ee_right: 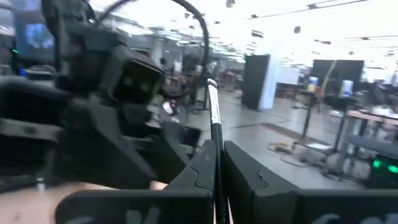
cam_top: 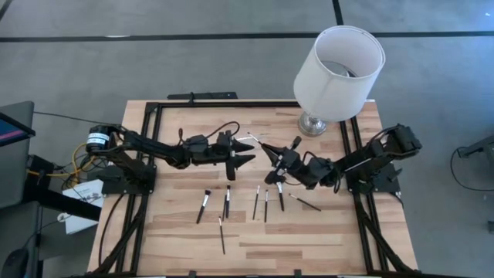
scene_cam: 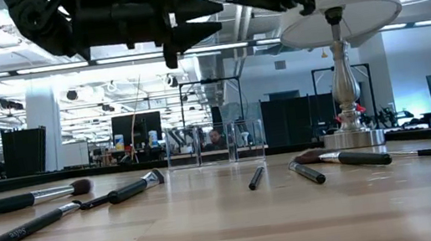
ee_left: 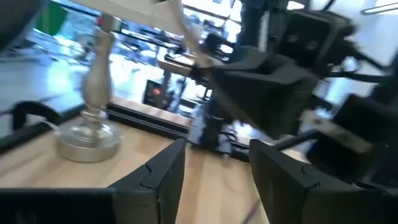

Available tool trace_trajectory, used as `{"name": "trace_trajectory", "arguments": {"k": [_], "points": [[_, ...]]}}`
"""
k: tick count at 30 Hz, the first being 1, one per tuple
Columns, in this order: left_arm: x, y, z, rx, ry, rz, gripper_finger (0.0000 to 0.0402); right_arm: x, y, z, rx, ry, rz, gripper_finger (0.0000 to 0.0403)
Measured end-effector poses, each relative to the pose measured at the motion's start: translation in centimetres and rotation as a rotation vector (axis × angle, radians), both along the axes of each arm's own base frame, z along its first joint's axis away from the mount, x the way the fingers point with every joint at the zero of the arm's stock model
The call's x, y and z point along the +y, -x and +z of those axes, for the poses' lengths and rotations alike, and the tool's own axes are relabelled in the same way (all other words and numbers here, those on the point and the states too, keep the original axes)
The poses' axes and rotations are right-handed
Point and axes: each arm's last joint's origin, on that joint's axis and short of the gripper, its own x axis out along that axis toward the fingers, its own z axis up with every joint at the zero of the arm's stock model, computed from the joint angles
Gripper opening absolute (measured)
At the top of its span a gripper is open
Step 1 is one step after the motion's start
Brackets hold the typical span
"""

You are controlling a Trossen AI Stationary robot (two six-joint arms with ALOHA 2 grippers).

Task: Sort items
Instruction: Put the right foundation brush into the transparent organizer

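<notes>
Both arms meet above the middle of the bench, a brush passing between them.

The right wrist view alone shows the right gripper [ee_right: 217,168] with jaws pinched on 1 slim brush [ee_right: 214,118]; in the high view that brush [cam_top: 258,144] is a thin pale sliver between the arms. The left gripper [cam_top: 244,151] stands with jaws part open, empty. About 8 more brushes [cam_top: 203,206] lie loose on the wooden bench [cam_top: 324,239] nearer its front edge; their tips are too small to sort from above. The lamp [cam_top: 337,71] hides part of the far corner. The low view shows its base [scene_cam: 353,131], stem and shade, with a lit hall behind it.
</notes>
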Motion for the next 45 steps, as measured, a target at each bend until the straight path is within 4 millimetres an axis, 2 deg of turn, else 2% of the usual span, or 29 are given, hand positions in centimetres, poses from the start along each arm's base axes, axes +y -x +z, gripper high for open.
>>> {"name": "trace_trajectory", "arguments": {"k": [5, 15, 23, 32, 37, 45], "points": [[0.1, 0.1, 0.6, -0.058, -0.057, 0.025, 0.0175, -0.1, -0.6, 0.5, -0.042, -0.031, 0.095, 0.0006], [-0.1, 0.1, 1.0, -0.093, -0.131, -0.01, 0.0174, -1.2, -0.9, 0.2, -0.014, -0.031, 0.062, 0.0006], [0.9, 0.7, 2.3, -0.138, -0.131, 0.029, 0.0174, -1.0, -1.0, 0.3, -0.03, -0.045, 0.12, 0.0006], [1.0, 0.8, 2.4, -0.146, -0.162, 0.034, 0.0171, -1.5, -1.1, 0.2, -0.042, -0.064, 0.152, 0.0006], [0.9, 0.8, 2.5, -0.155, -0.182, 0.037, 0.0141, -1.7, -1.2, 0.2, -0.04, -0.063, 0.15, 0.0006], [0.9, 0.8, 2.6, -0.164, -0.178, 0.034, 0.0055, -2.3, -1.4, 0.0, -0.018, -0.071, 0.186, 0.0011]]}}
